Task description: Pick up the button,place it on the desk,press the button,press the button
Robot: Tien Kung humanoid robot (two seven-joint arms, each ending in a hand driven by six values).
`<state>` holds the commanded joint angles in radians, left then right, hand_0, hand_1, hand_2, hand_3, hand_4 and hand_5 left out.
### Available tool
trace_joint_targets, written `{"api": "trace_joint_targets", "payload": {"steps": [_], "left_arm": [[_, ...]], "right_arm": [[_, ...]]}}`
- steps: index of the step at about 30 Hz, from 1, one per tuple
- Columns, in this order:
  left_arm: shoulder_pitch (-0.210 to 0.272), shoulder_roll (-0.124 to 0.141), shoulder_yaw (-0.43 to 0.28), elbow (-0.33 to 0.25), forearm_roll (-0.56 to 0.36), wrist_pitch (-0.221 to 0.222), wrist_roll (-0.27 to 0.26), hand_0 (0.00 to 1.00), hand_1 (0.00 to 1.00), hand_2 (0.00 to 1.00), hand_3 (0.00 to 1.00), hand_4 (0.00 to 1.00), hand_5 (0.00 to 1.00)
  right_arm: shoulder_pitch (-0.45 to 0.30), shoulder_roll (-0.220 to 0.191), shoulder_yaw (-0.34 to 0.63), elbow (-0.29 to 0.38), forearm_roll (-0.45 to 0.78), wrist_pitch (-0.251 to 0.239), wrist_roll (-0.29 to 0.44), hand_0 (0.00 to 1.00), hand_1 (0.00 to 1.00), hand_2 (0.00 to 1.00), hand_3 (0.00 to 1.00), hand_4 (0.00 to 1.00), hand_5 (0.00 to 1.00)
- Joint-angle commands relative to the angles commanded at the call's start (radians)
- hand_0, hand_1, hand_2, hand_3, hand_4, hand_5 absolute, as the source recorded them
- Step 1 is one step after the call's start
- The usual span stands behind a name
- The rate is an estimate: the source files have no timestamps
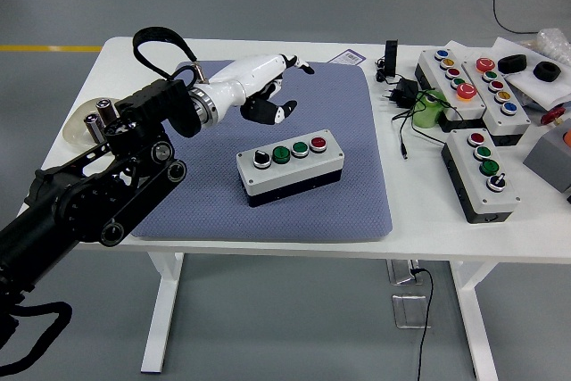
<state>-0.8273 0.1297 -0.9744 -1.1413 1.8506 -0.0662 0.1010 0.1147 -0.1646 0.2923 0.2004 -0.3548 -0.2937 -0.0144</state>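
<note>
hand (268, 91) raised, dish (78, 131) with batteries (103, 110)

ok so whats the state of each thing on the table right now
left hand: open, raised above the mat, holding nothing
button box: flat on the mat, untouched
mat: flat on the table
dish: holds two batteries, partly hidden by the arm
three other button boxes: resting at the table's right

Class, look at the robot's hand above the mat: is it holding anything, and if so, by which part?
Nothing is held. The left hand hovers open above the blue mat, clear of the button box lying there.
</note>
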Motion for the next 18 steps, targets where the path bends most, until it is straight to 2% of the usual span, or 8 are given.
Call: {"api": "trace_joint_targets", "payload": {"steps": [1,4,6,7,12,13,18], "left_arm": [[0.008,0.002,-0.028,-0.007,-0.031,0.032,0.005,0.002,0.014,0.097,0.857,0.857,0.998],[0.041,0.003,-0.116,0.001,-0.150,0.141,-0.006,0.002,0.014,0.097,0.857,0.857,0.998],[0.060,0.004,-0.162,0.022,-0.235,0.178,-0.023,0.002,0.014,0.097,0.857,0.857,0.998],[0.067,0.006,-0.182,0.036,-0.280,0.176,-0.026,0.230,0.440,0.614,0.927,0.824,0.998],[0.105,0.026,-0.283,0.111,-0.488,0.139,-0.015,0.230,0.440,0.614,0.927,0.824,0.998],[0.117,0.034,-0.306,0.120,-0.534,0.127,-0.019,0.488,0.660,0.819,0.925,0.794,0.998],[0.164,0.093,-0.338,0.148,-0.742,0.039,-0.044,0.488,0.660,0.819,0.925,0.794,0.998]], "right_arm": [[0.000,0.000,-0.001,0.000,0.001,0.000,0.000,0.635,0.538,0.565,0.636,0.235,0.241],[-0.001,0.001,-0.005,0.000,0.008,-0.001,-0.001,0.635,0.538,0.565,0.636,0.235,0.241],[-0.002,0.002,-0.009,0.000,0.013,-0.001,-0.001,0.635,0.538,0.565,0.636,0.235,0.241],[-0.002,0.002,-0.011,0.000,0.014,-0.001,-0.001,0.635,0.538,0.565,0.636,0.235,0.241],[-0.003,0.002,-0.014,0.001,0.014,0.000,-0.003,0.635,0.538,0.565,0.636,0.235,0.241],[-0.003,0.002,-0.014,0.001,0.016,0.000,-0.002,0.635,0.538,0.569,0.636,0.235,0.238],[-0.001,0.003,-0.026,0.000,0.022,0.000,-0.003,0.635,0.538,0.569,0.636,0.235,0.238]]}}
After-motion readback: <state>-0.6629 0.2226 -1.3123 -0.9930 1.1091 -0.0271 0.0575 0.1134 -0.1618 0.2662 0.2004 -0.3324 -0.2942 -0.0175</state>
